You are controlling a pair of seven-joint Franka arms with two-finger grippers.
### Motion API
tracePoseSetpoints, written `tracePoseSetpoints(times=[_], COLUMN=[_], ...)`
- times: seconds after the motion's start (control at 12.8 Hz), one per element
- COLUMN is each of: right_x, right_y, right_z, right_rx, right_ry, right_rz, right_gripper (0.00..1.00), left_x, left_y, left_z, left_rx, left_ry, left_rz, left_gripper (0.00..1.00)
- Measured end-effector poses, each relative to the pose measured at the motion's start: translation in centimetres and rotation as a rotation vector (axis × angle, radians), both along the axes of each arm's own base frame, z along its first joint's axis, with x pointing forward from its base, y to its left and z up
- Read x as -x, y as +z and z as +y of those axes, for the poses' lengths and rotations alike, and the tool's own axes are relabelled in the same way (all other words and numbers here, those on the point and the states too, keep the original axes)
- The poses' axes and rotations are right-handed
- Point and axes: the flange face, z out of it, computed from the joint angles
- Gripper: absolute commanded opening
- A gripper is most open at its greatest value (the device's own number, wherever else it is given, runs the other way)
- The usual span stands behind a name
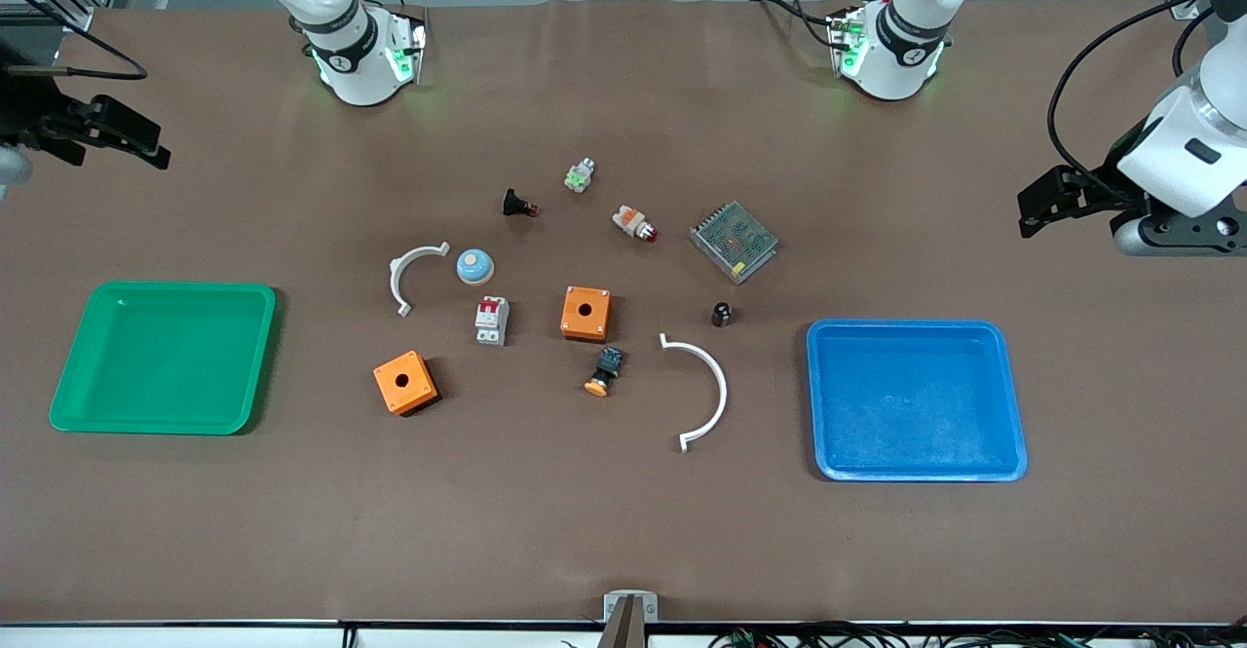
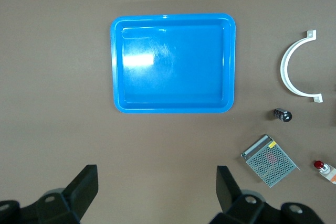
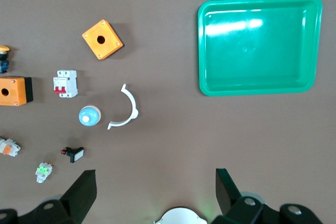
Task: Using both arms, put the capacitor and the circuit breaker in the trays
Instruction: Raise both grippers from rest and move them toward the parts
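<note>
The capacitor (image 1: 722, 314), a tiny black cylinder, stands on the brown table between the blue tray and an orange box; it also shows in the left wrist view (image 2: 282, 114). The circuit breaker (image 1: 492, 321), a white block with red levers, lies beside that orange box toward the right arm's end; it also shows in the right wrist view (image 3: 65, 83). My left gripper (image 1: 1033, 209) (image 2: 157, 187) hangs open and empty over bare table at the left arm's end. My right gripper (image 1: 146, 141) (image 3: 156, 190) hangs open and empty over the right arm's end.
Blue tray (image 1: 906, 324) toward the left arm's end, green tray (image 1: 166, 286) toward the right arm's end, both empty. Between them: two orange boxes (image 1: 586, 314) (image 1: 405, 382), a mesh power supply (image 1: 734, 241), two white arcs (image 1: 706, 390) (image 1: 414, 273), several buttons and lamps.
</note>
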Motion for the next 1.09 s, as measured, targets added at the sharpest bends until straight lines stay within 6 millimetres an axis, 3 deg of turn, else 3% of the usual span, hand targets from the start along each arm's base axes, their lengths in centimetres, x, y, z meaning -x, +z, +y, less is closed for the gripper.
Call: tracePoseSetpoints(times=[0.39, 0.78, 1.09], right_x=[-0.5, -0.7, -1.1], right_y=[1.9, 1.7, 1.0], right_z=[-0.9, -0.6, 0.3], right_rx=[0.003, 0.003, 0.002], right_ry=[-0.015, -0.009, 0.007], right_rz=[-0.055, -0.055, -0.041], right_gripper=[1.00, 1.00, 1.00], left_x=[0.1, 0.9, 0.9], left_y=[0.5, 0.6, 0.6], left_z=[-0.2, -3.0, -2.8], left_rx=[0.001, 0.000, 0.000], left_ry=[-0.004, -0.046, -0.031], left_rz=[-0.003, 0.021, 0.021], left_gripper=[0.99, 0.99, 0.99])
